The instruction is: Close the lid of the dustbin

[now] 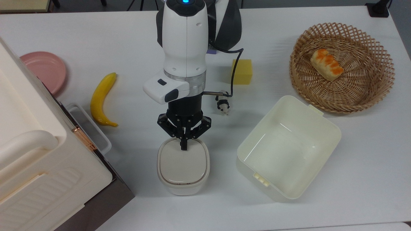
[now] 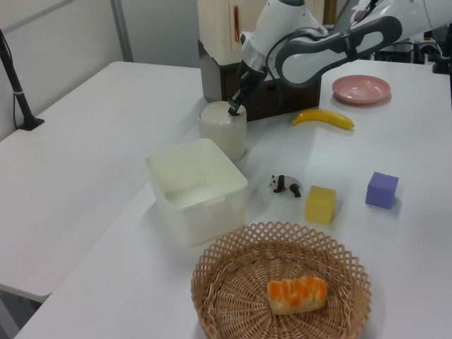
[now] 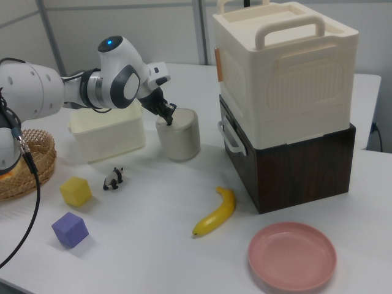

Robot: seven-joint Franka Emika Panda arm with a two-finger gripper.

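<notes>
My black two-finger gripper point(image 1: 183, 148) is pinched shut with nothing between its fingers, its tips pressing on the rear edge of the flat beige rounded-square plastic lid point(image 1: 183, 163). That lid lies level inside the rim of the small cream-white rounded-square plastic dustbin point(image 1: 179, 189), which stands on the white table point(image 1: 96, 38) between the dark wooden cabinet point(image 3: 294, 165) and the larger glossy cream tub point(image 1: 289, 150). I judge the closing essentially done; only letting go and lifting clear remains. The lid looks smooth and slightly dished; the bin's walls are matte and softly rounded.
</notes>
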